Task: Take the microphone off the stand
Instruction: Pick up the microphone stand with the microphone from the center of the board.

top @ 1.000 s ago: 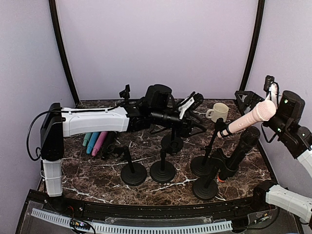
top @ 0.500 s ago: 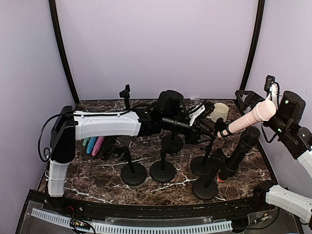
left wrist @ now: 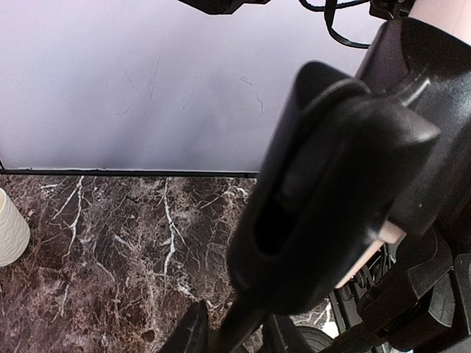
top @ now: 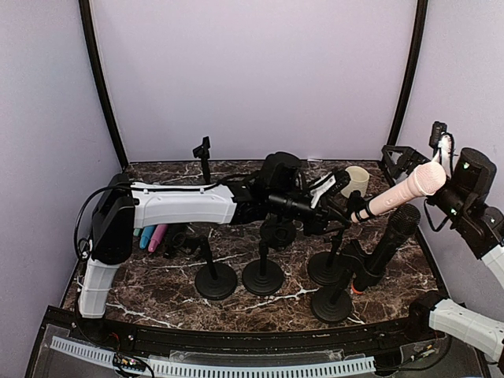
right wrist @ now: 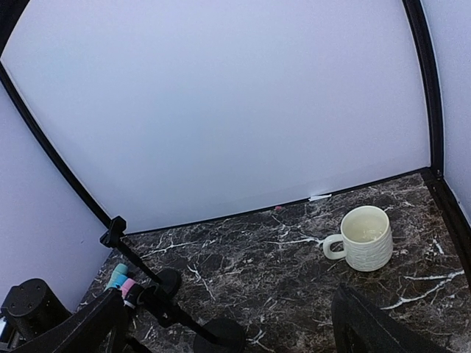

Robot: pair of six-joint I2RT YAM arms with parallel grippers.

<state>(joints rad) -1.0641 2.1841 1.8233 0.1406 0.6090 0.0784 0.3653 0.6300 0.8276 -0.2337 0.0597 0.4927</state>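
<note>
A pink microphone (top: 403, 189) sits tilted in the clip (top: 360, 209) of a black stand (top: 326, 268) at the right of the table. My left gripper (top: 340, 197) reaches across to that clip. In the left wrist view the clip (left wrist: 331, 184) fills the frame, a strip of the pink microphone (left wrist: 368, 259) shows, and my left gripper (left wrist: 239, 332) is open with one jaw on each side of the stand's rod just below the clip. My right gripper (right wrist: 232, 327) is open and empty, held high at the right beside the microphone's head.
A black microphone (top: 391, 240) stands on another stand (top: 331, 304) in front. Three empty stands (top: 215, 280) (top: 262, 276) (top: 277, 233) are mid-table, and one (top: 203, 151) is at the back. A cream mug (top: 356, 179) stands at the back right. Coloured microphones (top: 153, 232) lie at the left.
My left arm has reached farther right, bringing its gripper from mid-table up to the pink microphone's clip. The right arm and the microphones have not moved.
</note>
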